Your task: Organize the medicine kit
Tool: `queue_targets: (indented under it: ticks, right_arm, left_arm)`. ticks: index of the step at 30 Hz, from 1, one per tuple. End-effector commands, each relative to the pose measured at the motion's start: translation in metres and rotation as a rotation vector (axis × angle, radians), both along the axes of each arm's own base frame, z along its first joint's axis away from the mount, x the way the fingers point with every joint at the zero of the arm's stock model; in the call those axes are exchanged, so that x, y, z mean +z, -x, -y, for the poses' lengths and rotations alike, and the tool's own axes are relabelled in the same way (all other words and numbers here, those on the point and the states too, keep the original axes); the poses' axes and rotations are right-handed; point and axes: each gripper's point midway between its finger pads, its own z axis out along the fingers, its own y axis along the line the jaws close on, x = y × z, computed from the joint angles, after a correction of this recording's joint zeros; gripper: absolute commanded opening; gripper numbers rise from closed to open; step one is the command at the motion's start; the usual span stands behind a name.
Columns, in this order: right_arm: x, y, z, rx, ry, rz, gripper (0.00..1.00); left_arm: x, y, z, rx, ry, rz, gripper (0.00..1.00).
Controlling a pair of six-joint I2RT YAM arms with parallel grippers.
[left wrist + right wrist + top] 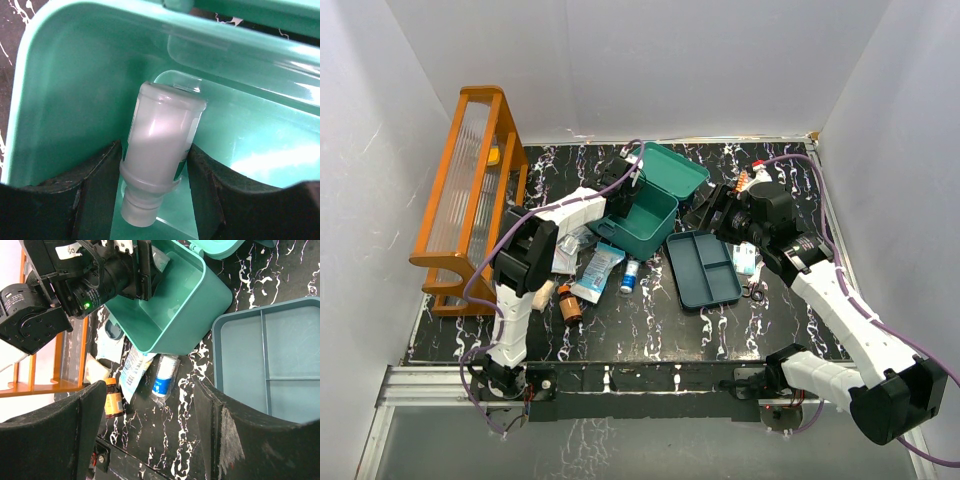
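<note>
The medicine kit's teal box stands at the table's middle back with its hinged lid thrown open behind it. Its three-compartment tray lies flat on the table to the right. My left gripper is down inside the box, shut on a white plastic bottle that is held cap towards the wrist, its base near the box floor. My right gripper hangs open and empty above the table between the box and the tray.
An orange wooden rack fills the left side. In front of the box lie a blue-and-white sachet, a wrapped blue-labelled vial and an amber bottle. More small packets lie right of the tray.
</note>
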Motion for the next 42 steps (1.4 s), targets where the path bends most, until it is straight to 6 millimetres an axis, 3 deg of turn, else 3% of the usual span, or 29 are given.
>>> queue_targets:
  ticks: [1,6,16,35,38,41,42]
  right_arm:
    - [0.003,-0.006,0.003,-0.018,0.01,0.028,0.69]
    - [0.007,-0.007,0.011,-0.058,0.024,0.052,0.69]
    - [0.005,-0.006,0.009,-0.048,0.023,0.042,0.69]
    - [0.001,-0.006,0.009,-0.034,0.034,0.052,0.69]
    - [0.002,-0.007,0.009,-0.033,0.042,0.053,0.69]
    - [0.0,-0.006,0.012,-0.047,0.051,0.053,0.69]
    - [0.001,-0.007,0.013,-0.052,0.052,0.059,0.69]
  left_arm:
    - [0.036,-0.014,-0.004,0.037,-0.007,0.105,0.48]
    - [0.037,-0.012,-0.009,0.047,-0.028,0.104,0.52]
    - [0.049,-0.009,-0.01,0.046,-0.019,0.123,0.59]
    - [0.101,0.003,0.007,0.023,0.156,0.16,0.5]
    - [0.099,0.006,0.005,0.041,0.161,0.149,0.5]
    - [0.086,0.006,-0.021,0.235,0.117,0.155,0.55]
    - [0.078,0.006,-0.021,0.245,0.118,0.141,0.53]
